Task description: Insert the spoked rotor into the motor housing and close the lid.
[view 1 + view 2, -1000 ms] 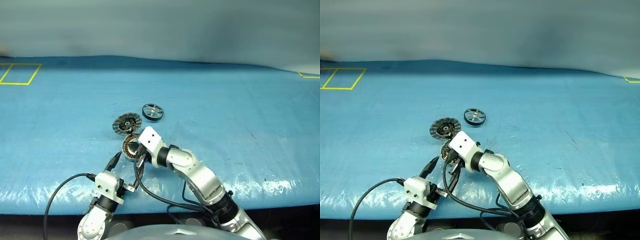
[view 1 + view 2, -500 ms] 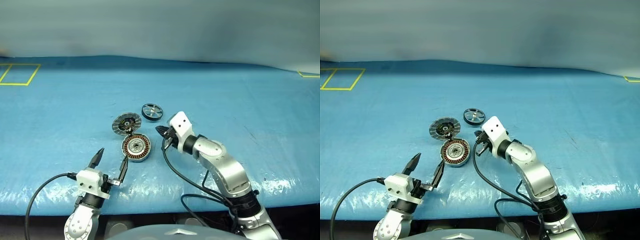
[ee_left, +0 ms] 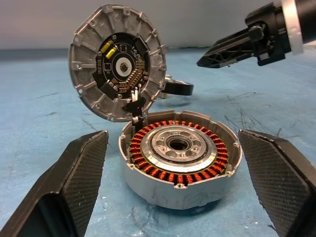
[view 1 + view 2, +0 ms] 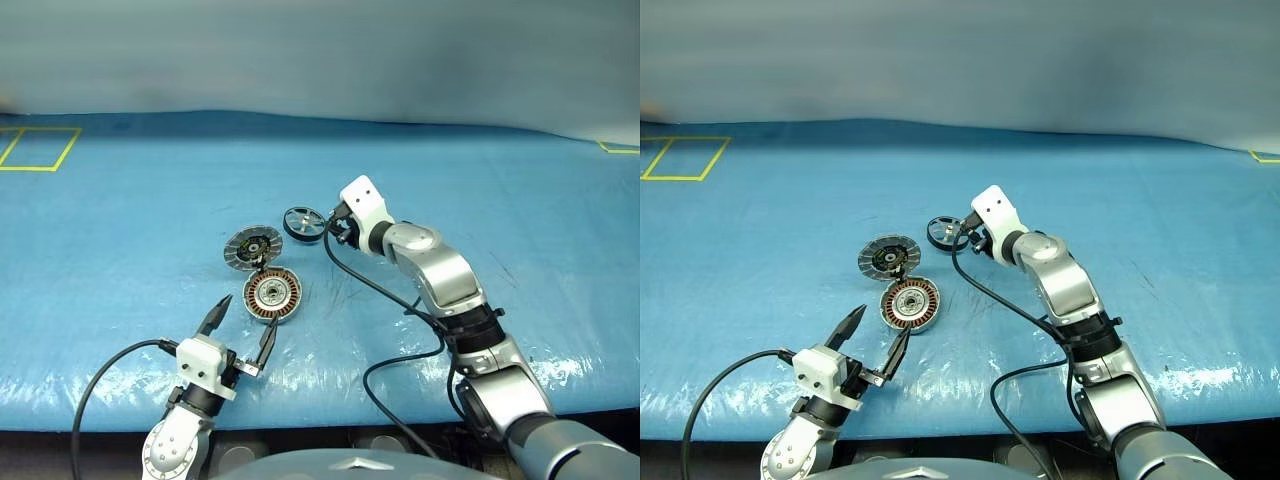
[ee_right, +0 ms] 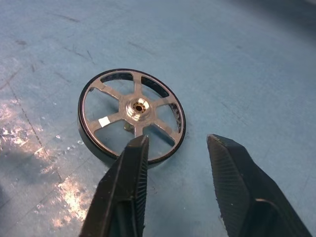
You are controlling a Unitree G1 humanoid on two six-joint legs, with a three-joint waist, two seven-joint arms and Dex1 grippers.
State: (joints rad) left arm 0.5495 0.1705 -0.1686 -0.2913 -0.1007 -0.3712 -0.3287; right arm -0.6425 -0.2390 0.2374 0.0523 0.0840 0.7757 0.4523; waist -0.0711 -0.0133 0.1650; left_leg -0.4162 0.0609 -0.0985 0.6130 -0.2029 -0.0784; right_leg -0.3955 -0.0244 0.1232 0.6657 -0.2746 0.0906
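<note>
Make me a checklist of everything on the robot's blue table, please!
Surface: blue sheet, yellow tape marks at corners.
Job's things: spoked rotor lying flat; motor housing open, copper windings showing; lid hinged up.
Clutter: nothing seen.
Grippers: left pincer open, just short of the housing; right pincer open beside the rotor, not gripping.
Cables: black cables hang from both arms.
Surroundings: plain grey wall behind.

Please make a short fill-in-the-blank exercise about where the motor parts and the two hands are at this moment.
1. The lid of the motor housing stands ____.
2. The spoked rotor lies on the blue ____.
3. The ____ hand, fingers parted, is beside the rotor.
4. The left hand is open and holds ____.

Missing words: open; table cover; right; nothing
</note>
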